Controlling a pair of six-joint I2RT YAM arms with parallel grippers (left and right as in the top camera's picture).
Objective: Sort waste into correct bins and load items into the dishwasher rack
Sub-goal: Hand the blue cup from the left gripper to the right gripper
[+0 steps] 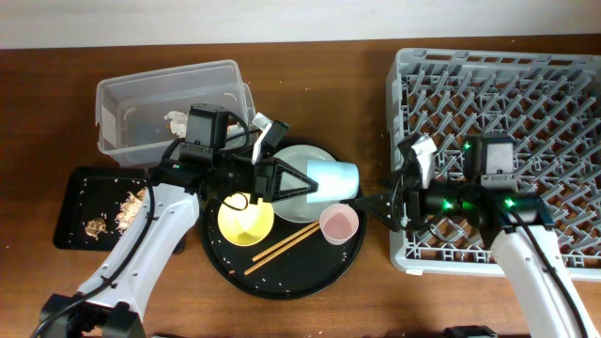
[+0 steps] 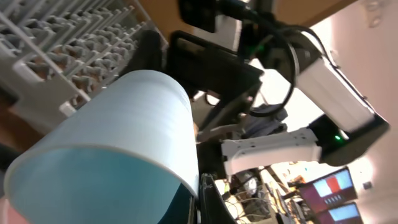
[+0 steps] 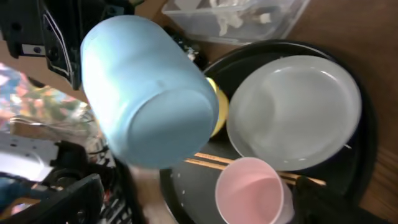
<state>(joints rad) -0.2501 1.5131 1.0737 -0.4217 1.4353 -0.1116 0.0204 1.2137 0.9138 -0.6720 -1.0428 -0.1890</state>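
Your left pincer (image 1: 310,181) pinches the light-blue cup (image 1: 338,178), tipped sideways above the grey-green plate (image 1: 299,160) on the round black tray (image 1: 282,274). Your right pincer (image 1: 380,205) hangs spread beside the dishwasher rack (image 1: 526,94).

You see smooth matt plastic on light-blue cup (image 3: 149,93) — pink cup (image 3: 252,193) alike. Plate (image 3: 292,112): smooth, your view shows faint sheen. Chopsticks (image 1: 282,249): bare wood. Tub (image 1: 169,75): clear glossy plastic. Rack (image 1: 526,94): dull grey plastic. Bench (image 1: 310,94) — wood grain, satin.
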